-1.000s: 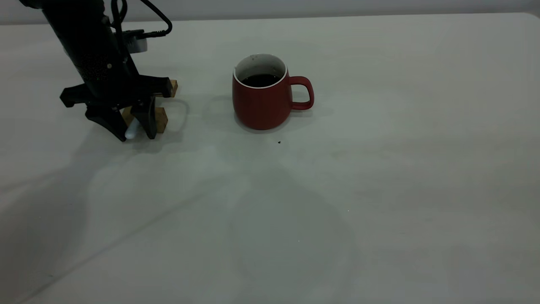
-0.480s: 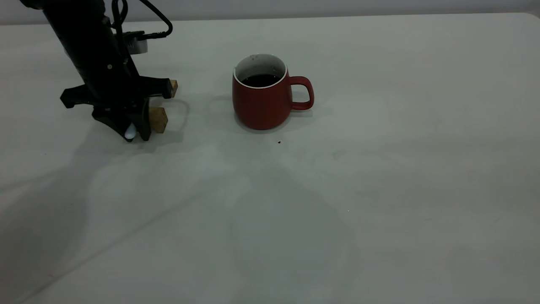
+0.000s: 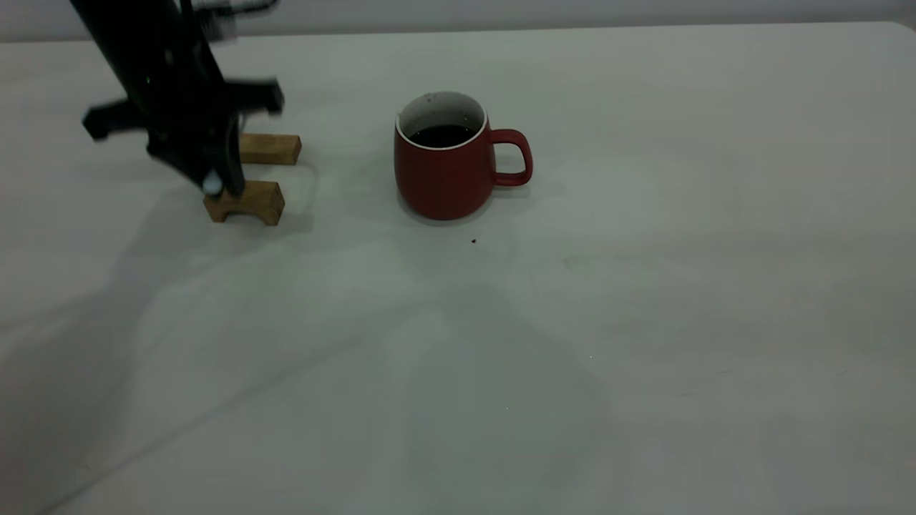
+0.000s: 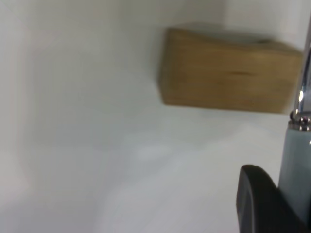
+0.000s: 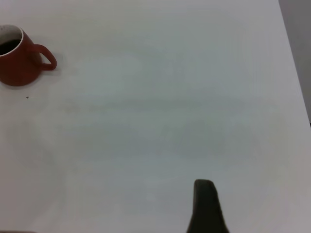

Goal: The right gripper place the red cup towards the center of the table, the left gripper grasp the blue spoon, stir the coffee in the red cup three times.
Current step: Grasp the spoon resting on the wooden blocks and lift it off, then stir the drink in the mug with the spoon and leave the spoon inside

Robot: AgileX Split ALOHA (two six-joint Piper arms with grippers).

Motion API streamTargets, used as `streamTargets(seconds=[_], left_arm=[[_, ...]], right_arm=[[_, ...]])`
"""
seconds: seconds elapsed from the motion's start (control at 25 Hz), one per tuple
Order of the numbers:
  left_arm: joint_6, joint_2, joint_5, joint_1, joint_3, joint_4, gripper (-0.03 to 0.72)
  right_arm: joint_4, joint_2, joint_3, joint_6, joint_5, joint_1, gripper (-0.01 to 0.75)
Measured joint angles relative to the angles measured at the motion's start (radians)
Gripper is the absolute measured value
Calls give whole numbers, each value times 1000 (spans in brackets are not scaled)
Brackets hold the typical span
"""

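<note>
The red cup (image 3: 444, 175) stands upright on the table (image 3: 644, 300) a little left of its middle, handle to the right, with dark coffee (image 3: 444, 134) inside. My left gripper (image 3: 215, 187) hangs above the table's left side, shut on the blue spoon (image 3: 212, 184), whose pale handle end pokes out between the fingers. In the left wrist view the spoon's light-blue handle (image 4: 296, 165) and metal neck run past one black finger (image 4: 257, 204). The right wrist view shows the red cup (image 5: 17, 65) far off and a single dark finger (image 5: 205, 204) of my right gripper, nothing held.
Two small wooden blocks sit under and behind the left gripper, one arched (image 3: 247, 202) and one flat (image 3: 270, 149); a wooden block (image 4: 228, 73) shows in the upper part of the left wrist view. A dark speck (image 3: 474, 241) lies in front of the cup.
The left gripper closed on the spoon and has risen off the table with it, uncovering both wooden blocks. The cup has not moved.
</note>
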Motion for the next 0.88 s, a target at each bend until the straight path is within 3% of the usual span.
streamTargets(seconds=[0.28, 0.64, 0.88], left_arm=[[-48, -141, 138, 0, 0, -239, 145], [-369, -163, 290, 0, 0, -774, 145], [-418, -160, 352, 0, 0, -1067, 145]], right_arm=[[0, 0, 0, 0, 0, 0, 578], [0, 0, 0, 0, 0, 0, 578], [0, 0, 0, 0, 0, 0, 578]])
